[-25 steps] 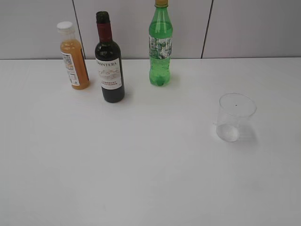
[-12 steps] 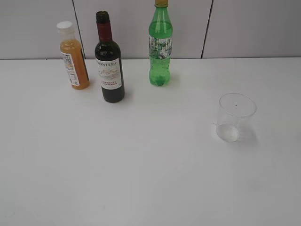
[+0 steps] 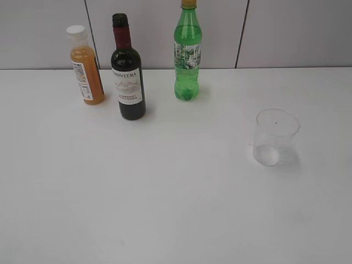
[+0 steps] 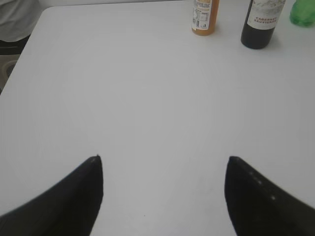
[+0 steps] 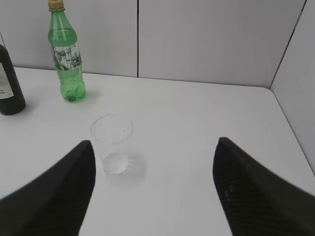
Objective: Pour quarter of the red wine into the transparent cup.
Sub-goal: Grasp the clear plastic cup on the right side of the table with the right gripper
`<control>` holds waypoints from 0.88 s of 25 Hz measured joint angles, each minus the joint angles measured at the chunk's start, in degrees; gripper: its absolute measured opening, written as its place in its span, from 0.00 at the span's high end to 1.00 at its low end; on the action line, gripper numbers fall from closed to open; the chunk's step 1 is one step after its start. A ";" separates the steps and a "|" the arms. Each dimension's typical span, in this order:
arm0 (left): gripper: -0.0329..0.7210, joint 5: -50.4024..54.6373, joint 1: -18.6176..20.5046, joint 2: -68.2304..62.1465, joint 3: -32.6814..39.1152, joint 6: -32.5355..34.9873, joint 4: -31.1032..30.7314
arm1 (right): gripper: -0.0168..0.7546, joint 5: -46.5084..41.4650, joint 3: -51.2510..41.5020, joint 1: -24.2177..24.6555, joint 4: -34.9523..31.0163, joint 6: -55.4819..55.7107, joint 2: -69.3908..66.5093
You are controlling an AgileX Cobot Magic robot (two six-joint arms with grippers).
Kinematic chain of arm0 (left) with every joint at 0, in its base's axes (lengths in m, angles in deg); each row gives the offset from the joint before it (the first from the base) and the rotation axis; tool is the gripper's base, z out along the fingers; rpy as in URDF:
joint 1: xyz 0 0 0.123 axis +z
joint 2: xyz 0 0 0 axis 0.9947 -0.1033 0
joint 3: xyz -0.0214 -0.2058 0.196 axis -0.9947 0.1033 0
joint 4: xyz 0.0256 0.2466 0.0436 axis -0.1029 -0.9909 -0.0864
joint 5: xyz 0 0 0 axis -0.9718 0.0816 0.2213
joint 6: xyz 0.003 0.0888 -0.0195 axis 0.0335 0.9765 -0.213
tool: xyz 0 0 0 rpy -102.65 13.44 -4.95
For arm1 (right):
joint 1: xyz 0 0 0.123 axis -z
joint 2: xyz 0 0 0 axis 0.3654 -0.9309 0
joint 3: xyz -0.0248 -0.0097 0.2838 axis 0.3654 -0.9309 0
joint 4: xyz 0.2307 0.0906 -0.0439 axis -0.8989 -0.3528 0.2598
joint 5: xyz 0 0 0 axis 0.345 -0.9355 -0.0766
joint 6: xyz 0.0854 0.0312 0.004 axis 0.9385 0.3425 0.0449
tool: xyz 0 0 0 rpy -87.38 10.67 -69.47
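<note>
The red wine bottle [image 3: 127, 71], dark glass with red neck foil and a white MONTERA label, stands upright at the back left of the white table; its lower part shows in the left wrist view [image 4: 262, 23] and at the left edge of the right wrist view [image 5: 9, 86]. The transparent cup [image 3: 274, 137] stands upright and empty to the right, also in the right wrist view [image 5: 112, 143]. My left gripper [image 4: 163, 160] is open over bare table, well short of the bottles. My right gripper [image 5: 153, 145] is open, the cup just ahead near its left finger. Neither arm shows in the exterior view.
An orange juice bottle [image 3: 86, 66] with a white cap stands left of the wine. A taller green soda bottle [image 3: 188, 52] stands to its right near the grey back wall. The table's left edge [image 4: 19, 64] shows in the left wrist view.
</note>
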 joint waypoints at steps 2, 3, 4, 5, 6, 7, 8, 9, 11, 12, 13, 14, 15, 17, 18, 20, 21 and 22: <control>0.18 0.00 0.00 0.00 0.00 0.00 0.00 | 0.21 3.16 0.00 0.00 -0.19 0.00 -2.94; 0.18 0.00 0.00 0.00 0.00 -0.04 0.00 | 0.21 5.17 0.00 0.00 -0.19 -0.05 -4.52; 0.18 0.00 0.00 0.00 0.00 -0.01 0.00 | 0.21 7.36 0.00 0.00 -0.26 -0.05 -6.08; 0.18 0.00 0.00 0.00 0.00 0.06 0.00 | 0.21 9.25 0.00 0.00 -0.26 -0.11 -7.35; 0.18 0.00 0.00 0.00 0.00 0.00 0.00 | 0.21 11.40 0.00 0.00 -0.26 -0.11 -8.89; 0.18 0.00 0.00 0.00 0.00 -0.02 0.00 | 0.21 13.54 0.00 0.00 -0.26 -0.25 -10.39; 0.18 0.00 0.00 0.00 0.00 0.07 0.00 | 0.21 15.57 0.00 0.00 -0.26 -0.53 -11.68; 0.18 0.00 0.00 0.00 0.00 -0.02 0.00 | 0.21 17.12 0.00 0.00 -0.26 -0.83 -13.18; 0.18 0.00 0.00 0.00 0.00 -0.02 0.00 | 0.21 20.88 0.00 0.00 -0.26 -1.11 -16.17; 0.18 0.00 0.00 0.00 0.00 0.08 0.00 | 0.21 22.45 0.00 0.00 -0.26 -1.17 -17.42; 0.18 0.00 0.00 0.00 0.00 0.04 0.00 | 0.21 24.30 0.00 0.00 -0.26 -1.22 -18.90; 0.18 0.00 0.00 0.00 0.00 -0.02 0.00 | 0.21 26.21 0.00 0.00 -0.26 -1.22 -20.41; 0.18 0.00 0.00 0.00 0.00 -0.05 0.00 | 0.21 27.76 0.00 0.00 -0.26 -1.22 -21.74; 0.18 0.00 0.00 0.00 0.00 0.07 0.00 | 0.21 31.79 0.00 0.00 -0.26 -1.32 -25.15; 0.18 0.00 0.00 0.00 0.00 -0.01 0.00 | 0.21 34.05 -0.05 0.00 -0.55 -1.32 -26.94; 0.18 0.00 0.00 0.00 0.00 0.09 0.00 | 0.21 38.89 -0.49 0.00 -1.28 -1.37 -30.34; 0.18 0.00 0.00 0.00 0.00 0.07 0.00 | 0.21 41.47 -0.82 0.00 -1.59 -1.37 -32.24; 0.18 0.00 0.00 0.00 0.00 -0.01 0.00 | 0.21 43.62 -1.17 0.00 -1.80 -1.37 -33.85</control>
